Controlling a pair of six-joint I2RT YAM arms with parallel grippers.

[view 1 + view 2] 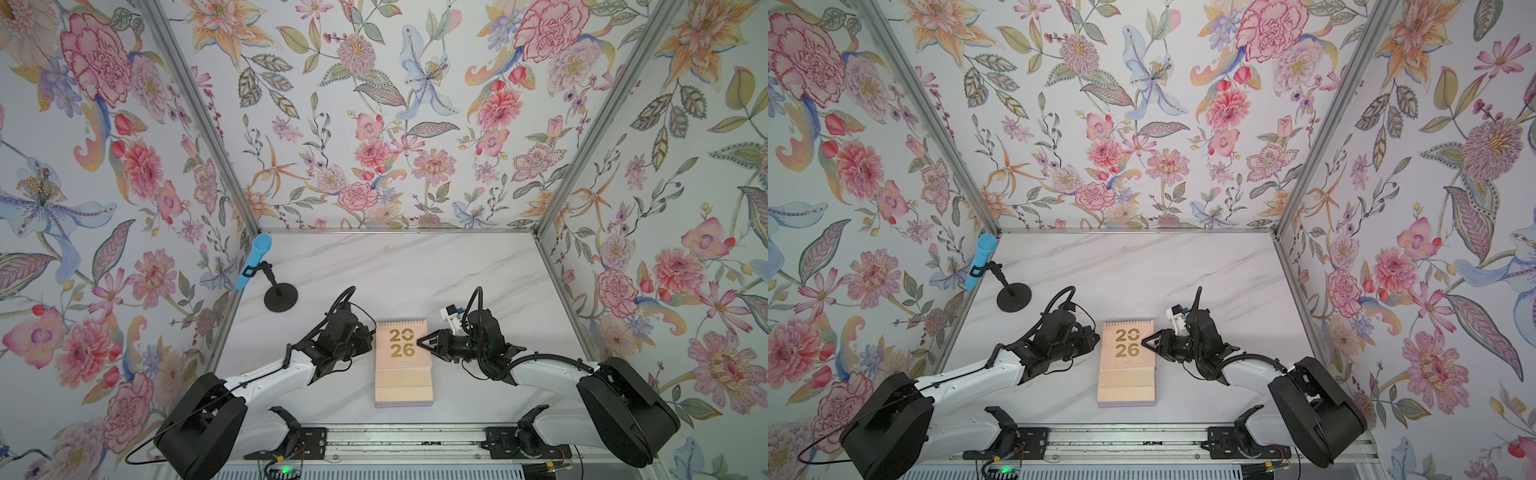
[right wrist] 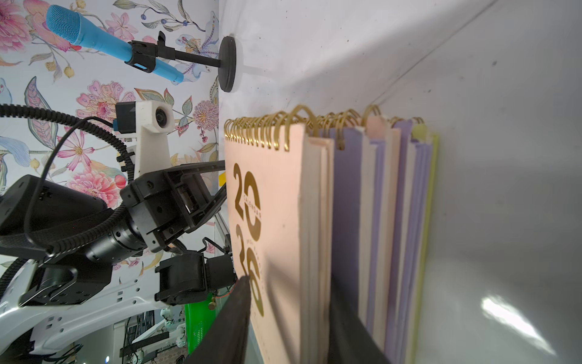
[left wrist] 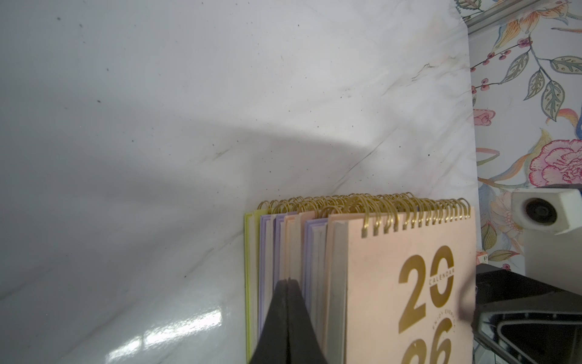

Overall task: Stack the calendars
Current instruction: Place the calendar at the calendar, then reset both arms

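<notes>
Five calendars [image 1: 403,365] stacked: we brace the pile's side with left gripper [image 3: 288,318] closed, right gripper [image 1: 419,341] spread around top calendar [image 2: 277,205].

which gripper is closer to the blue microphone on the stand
Left. The left gripper is at the side of the calendar stack that faces the microphone. The right gripper is at the stack's opposite side, farther away.

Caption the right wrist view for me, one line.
Right gripper, open, straddles the top peach spiral-bound 2026 calendar of a pastel calendar stack; blue microphone on black stand beyond.
</notes>
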